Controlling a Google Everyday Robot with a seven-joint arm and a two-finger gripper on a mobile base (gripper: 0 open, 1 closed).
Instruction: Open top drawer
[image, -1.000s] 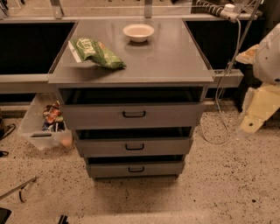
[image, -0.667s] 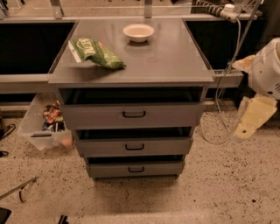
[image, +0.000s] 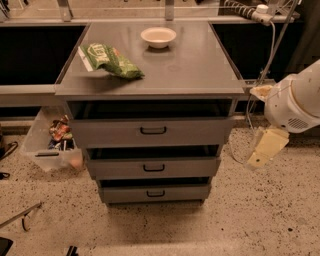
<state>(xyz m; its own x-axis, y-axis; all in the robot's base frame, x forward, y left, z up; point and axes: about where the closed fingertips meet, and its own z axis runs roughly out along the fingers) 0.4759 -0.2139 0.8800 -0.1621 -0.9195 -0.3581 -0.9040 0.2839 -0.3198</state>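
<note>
The top drawer (image: 150, 131) is the widest of three grey drawers under the grey cabinet top. Its front carries a small black bar handle (image: 153, 131) and stands slightly forward, with a dark gap above it. My gripper (image: 266, 148) hangs at the right side of the cabinet, below the white arm joint (image: 295, 102), about level with the two upper drawers and well right of the handle. It touches nothing.
A green snack bag (image: 109, 60) and a white bowl (image: 158, 37) sit on the cabinet top (image: 190, 65). Two narrower drawers (image: 152, 167) lie below. A clear bin of items (image: 52, 142) stands on the floor at the left. Cables hang at the right.
The arm and gripper have moved left and down, closer to the cabinet's right side. The drawers have not moved.
</note>
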